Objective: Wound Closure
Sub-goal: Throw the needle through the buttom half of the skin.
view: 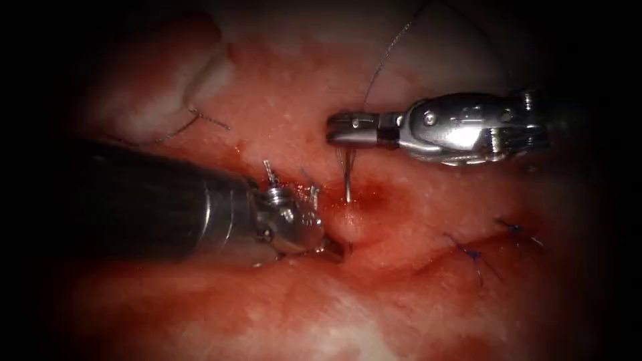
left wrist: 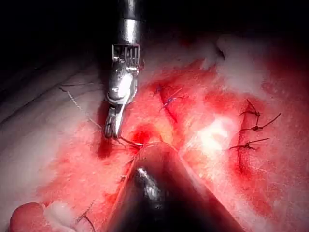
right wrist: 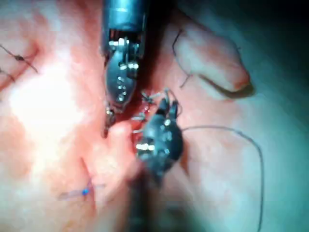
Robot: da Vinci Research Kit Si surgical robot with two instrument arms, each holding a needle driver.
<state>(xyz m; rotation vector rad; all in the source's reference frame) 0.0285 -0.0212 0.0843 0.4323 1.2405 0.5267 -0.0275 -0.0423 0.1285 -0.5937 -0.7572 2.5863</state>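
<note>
The tissue [view: 401, 314] spans the scene, pale at its edges and wet with red fluid [view: 374, 194] around the cut [view: 401, 257], which runs across its middle toward the right edge. The left tool [view: 334, 249] comes in from the tissue's left edge on a thick dark shaft; its tip presses into a raised fold of tissue at the cut, and the jaws look closed on that fold, though they are partly buried there. The right tool [view: 338, 127] reaches in from the right edge and sits just above the cut, its jaws closed on the needle [view: 347, 177] near its upper end. The needle hangs down from those jaws, its lower end meeting the wet tissue just above the fold; whether the point has entered cannot be told. The thread [view: 391, 50] rises from the right tool toward the far edge of the tissue. Finished stitches [view: 471, 254] with dark blue knots cross the cut near the right edge, and short cut ends of thread [view: 200, 120] lie toward the left far corner.
</note>
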